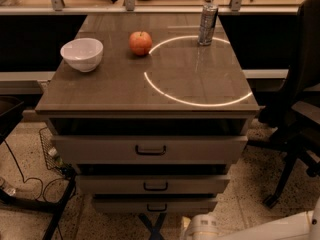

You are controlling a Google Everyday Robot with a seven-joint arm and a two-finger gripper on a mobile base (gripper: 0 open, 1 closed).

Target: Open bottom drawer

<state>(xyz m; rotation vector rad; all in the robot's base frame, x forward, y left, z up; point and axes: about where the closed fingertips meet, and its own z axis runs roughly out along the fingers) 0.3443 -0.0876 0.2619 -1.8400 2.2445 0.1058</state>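
Note:
The bottom drawer (pixel 155 204) is the lowest of three grey-beige drawers under the table top, with a small dark loop handle (pixel 156 207). Its front looks about level with the drawers above. The middle drawer (pixel 152 184) and the wide top drawer (pixel 149 149) sit above it. My white arm (pixel 202 227) enters from the bottom right, low in front of the cabinet. A dark crossed shape at the bottom edge, just below the bottom drawer's handle, is not my gripper. It is apart from the handle.
On the table top (pixel 115 91) stand a white bowl (pixel 81 54), a red apple (pixel 141 42) and a can (pixel 207 24), with a bright ring of light. A dark office chair (pixel 300 119) stands at the right. Cables and a wire basket (pixel 50 156) lie at the left on the floor.

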